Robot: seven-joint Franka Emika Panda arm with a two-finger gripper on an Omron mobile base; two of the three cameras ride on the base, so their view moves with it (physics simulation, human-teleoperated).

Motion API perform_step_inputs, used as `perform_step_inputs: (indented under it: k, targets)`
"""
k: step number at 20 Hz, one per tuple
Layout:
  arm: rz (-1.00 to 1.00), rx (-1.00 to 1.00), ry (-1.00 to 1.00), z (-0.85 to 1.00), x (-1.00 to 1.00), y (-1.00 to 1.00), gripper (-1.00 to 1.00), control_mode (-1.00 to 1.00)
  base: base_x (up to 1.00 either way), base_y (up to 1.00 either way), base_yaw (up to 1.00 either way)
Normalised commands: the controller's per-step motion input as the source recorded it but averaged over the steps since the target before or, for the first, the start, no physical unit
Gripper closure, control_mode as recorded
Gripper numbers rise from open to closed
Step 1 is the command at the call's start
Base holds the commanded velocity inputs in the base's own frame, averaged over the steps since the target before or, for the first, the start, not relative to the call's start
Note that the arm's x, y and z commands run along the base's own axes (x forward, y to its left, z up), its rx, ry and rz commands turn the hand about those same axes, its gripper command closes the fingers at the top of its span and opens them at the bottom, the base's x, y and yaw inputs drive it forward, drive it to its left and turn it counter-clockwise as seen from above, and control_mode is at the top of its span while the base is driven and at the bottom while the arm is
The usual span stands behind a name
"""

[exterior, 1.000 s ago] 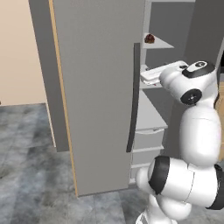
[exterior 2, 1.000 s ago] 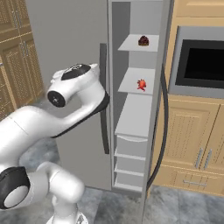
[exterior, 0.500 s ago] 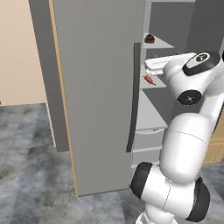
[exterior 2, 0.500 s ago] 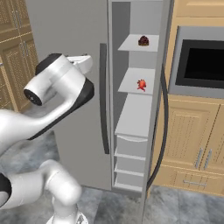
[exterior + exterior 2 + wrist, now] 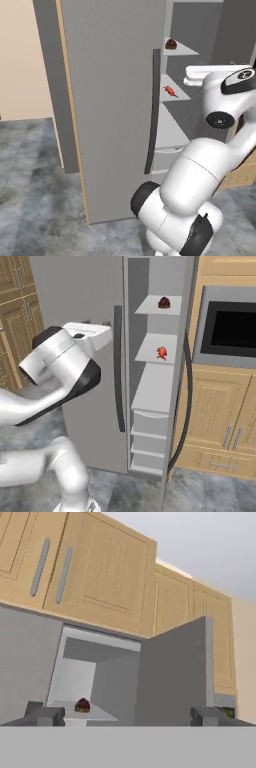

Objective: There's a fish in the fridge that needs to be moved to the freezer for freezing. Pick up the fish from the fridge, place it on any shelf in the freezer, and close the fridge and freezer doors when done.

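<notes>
The fish point(image 5: 161, 353) point(image 5: 170, 91), small and red-orange, lies on the middle opaque grey shelf point(image 5: 150, 343) of the freezer point(image 5: 156, 391), the narrow open section. The freezer door point(image 5: 190, 356) stands swung out on the right. To its left the wide fridge door point(image 5: 80, 296) point(image 5: 115, 100) looks shut. My gripper point(image 5: 127, 716) is open with nothing between its fingertips point(image 5: 45, 714). It is raised in front of the unit and points up at the top shelf, apart from the fish.
A dark red-brown lump point(image 5: 164, 303) point(image 5: 82, 705) sits on the freezer's top shelf. Grey drawers point(image 5: 149, 443) fill the freezer's lower part. A built-in oven point(image 5: 232, 326) and wooden cabinets point(image 5: 220, 426) stand right of the open door. Wooden upper cabinets point(image 5: 100, 572) hang above.
The hand has drawn back from the fish's shelf and risen, and the arm's elbow has swung closer to the cameras. The fish stays on the shelf. The gripper has stayed open.
</notes>
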Motion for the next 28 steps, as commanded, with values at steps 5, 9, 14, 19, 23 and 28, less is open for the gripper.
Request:
perform_step_inputs:
  k: [5, 9, 14, 19, 23, 28]
  targets:
    - [0.13, 0.55, -0.27, 0.26, -0.39, 0.77, -1.0, -1.0, 0.0, 0.0, 0.0]
    - [0.33, 0.56, -0.47, 0.01, -0.02, 0.96, -1.0, -1.0, 0.0, 0.0, 0.0]
    - [0.31, 0.43, -0.57, 0.17, 0.0, 1.0, -1.0, -1.0, 0.0, 0.0, 0.0]
    - [0.24, 0.47, -0.31, 0.58, 0.0, 0.97, -1.0, -1.0, 0.0, 0.0, 0.0]
    - [0.27, 0.69, -0.05, 0.79, -0.18, 0.36, -1.0, -1.0, 0.0, 0.0, 0.0]
    - [0.26, 0.95, 0.26, 0.21, -0.09, -0.13, -1.0, -1.0, 0.0, 0.0, 0.0]
